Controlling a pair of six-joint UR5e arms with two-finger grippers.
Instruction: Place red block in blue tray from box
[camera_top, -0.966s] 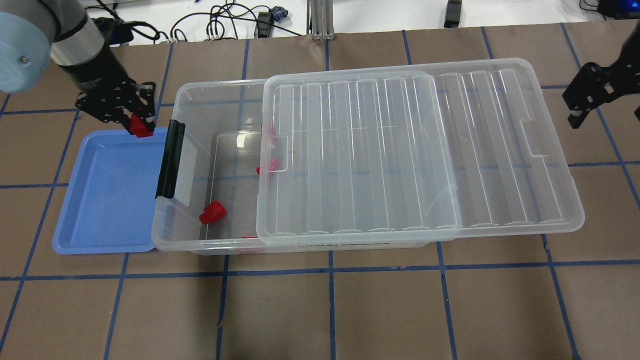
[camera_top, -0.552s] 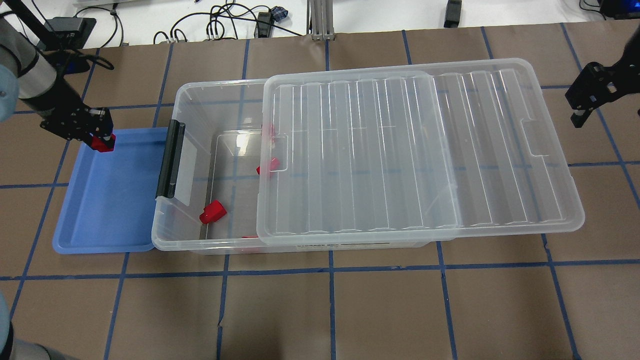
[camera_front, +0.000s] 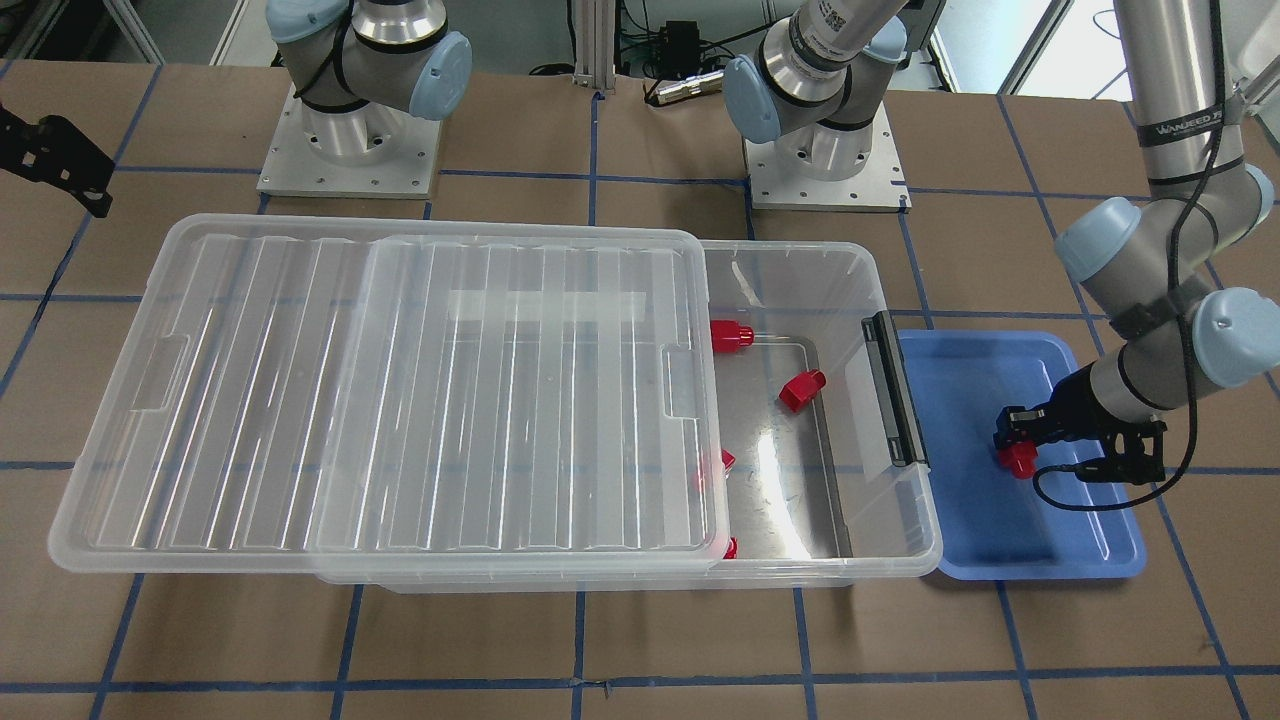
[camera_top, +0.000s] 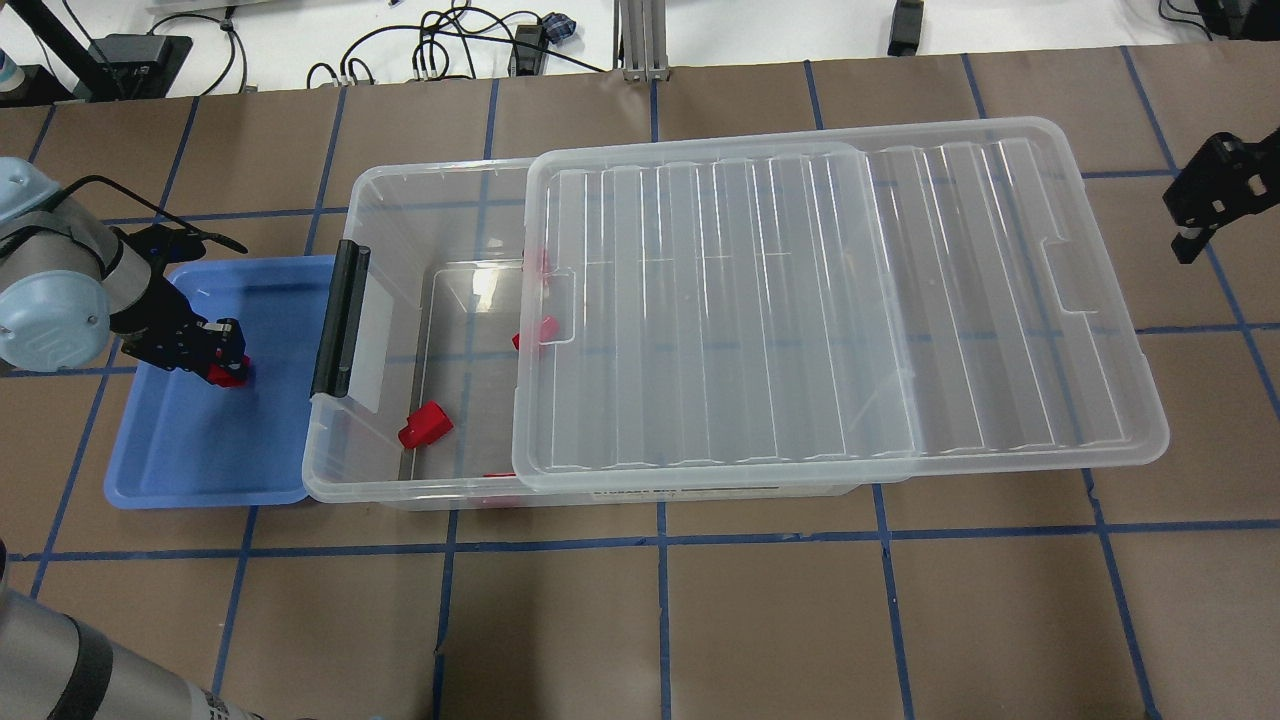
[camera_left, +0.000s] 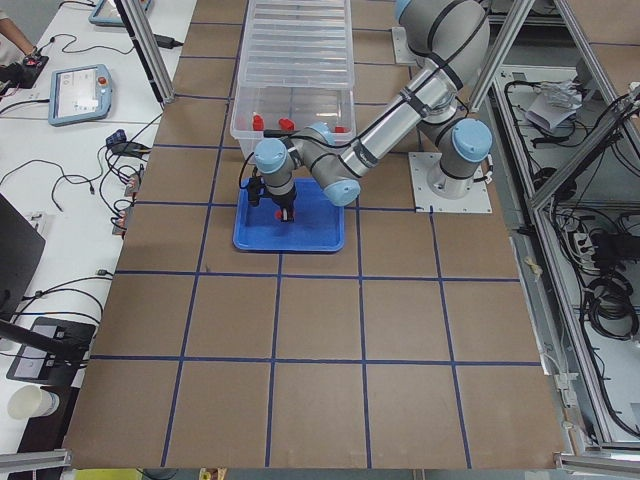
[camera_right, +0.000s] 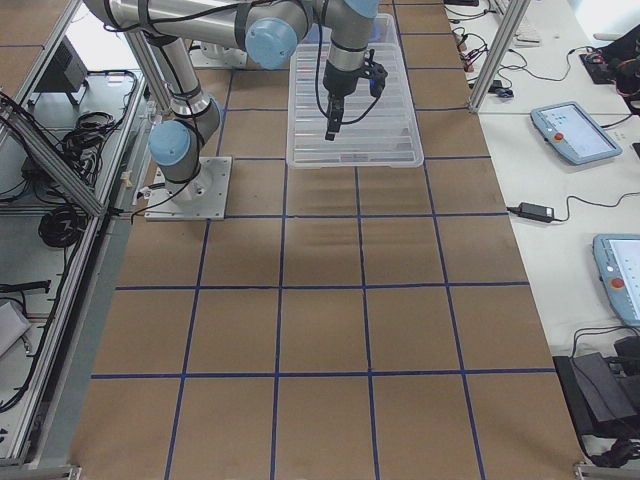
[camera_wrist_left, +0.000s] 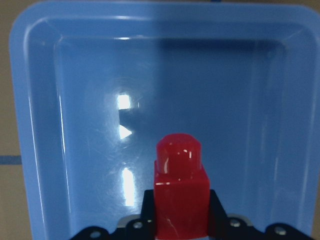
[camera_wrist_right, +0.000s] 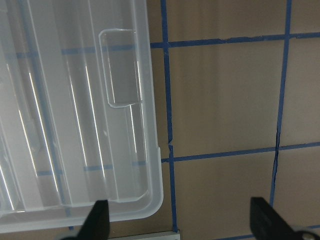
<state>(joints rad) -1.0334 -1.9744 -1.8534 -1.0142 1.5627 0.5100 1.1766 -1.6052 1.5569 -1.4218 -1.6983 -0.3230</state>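
Note:
My left gripper (camera_top: 226, 366) is shut on a red block (camera_top: 230, 375) and holds it low inside the blue tray (camera_top: 190, 460), near its middle. The left wrist view shows the block (camera_wrist_left: 180, 195) upright between the jaws, stub pointing away, over the tray floor (camera_wrist_left: 85, 150). From the front, the block (camera_front: 1018, 458) hangs over the tray (camera_front: 1010, 550). The box (camera_top: 400, 185) lies beside the tray, with its lid (camera_top: 840, 300) slid aside. Several red blocks (camera_top: 425, 425) lie in the uncovered end. My right gripper (camera_top: 1190, 225) is open and empty, off the lid's right edge.
The box's black latch (camera_top: 340, 320) faces the tray, and the box wall stands close to the tray's right rim. The lid overhangs the box on the right (camera_wrist_right: 75, 125). Brown table with blue tape lines (camera_top: 660, 530) surrounds everything. Cables lie at the table's far edge (camera_top: 450, 50).
My left gripper has carried the red block from the tray's far edge toward the tray's middle and lowered it. My right gripper has drifted a little further right.

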